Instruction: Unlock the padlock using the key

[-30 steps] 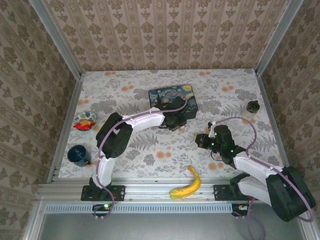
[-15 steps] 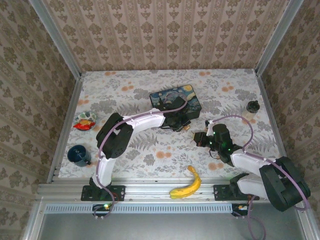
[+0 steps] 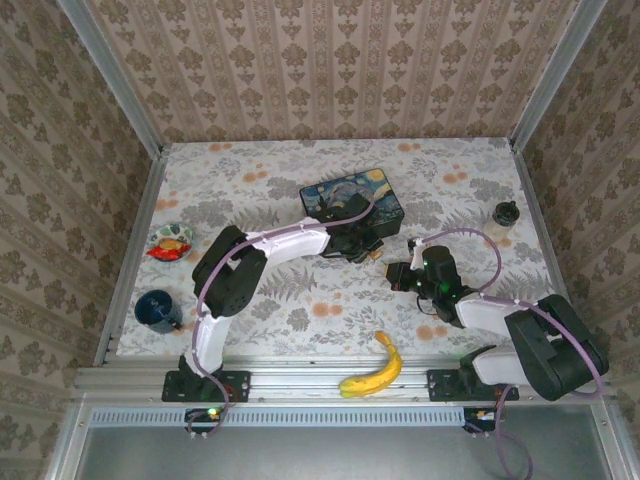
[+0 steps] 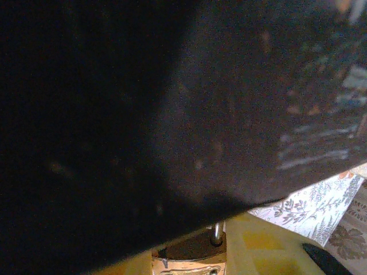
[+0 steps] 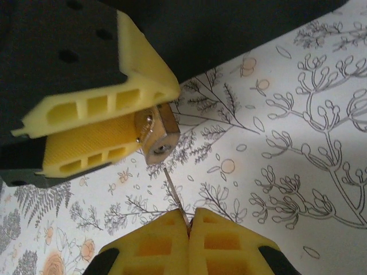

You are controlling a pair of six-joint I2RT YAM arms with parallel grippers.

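White tabletop [image 5: 298,114] printed with thin branches and orange flowers lies under both arms. The right gripper [image 5: 188,224] has its two yellow ribbed fingers pressed together on a thin silvery key [image 5: 174,192]. Only the narrow blade comes out, pointing toward the lock. Just beyond its tip, with a small gap between, is the tiny brass-gold padlock [image 5: 160,137], its keyhole face turned to the key. The left gripper [image 5: 146,120] clamps the padlock body between its own yellow fingers. From the left wrist the silvery shackle [image 4: 218,231] is seen between them.

The risks, as I judge them:
- **Missed keyhole:** the blade seems not exactly in line with the keyhole, so a push may hit the brass face and slide off.
- **Key turning in the grip:** the pads hold only a short part of the key, so it may rotate in them.
- **Padlock slipping:** a strong push could twist the padlock in the left fingers, or knock it out.
- **Contact with the tin:** the starry-night painted tin [image 3: 352,196] sits close behind the left arm and could be pushed.
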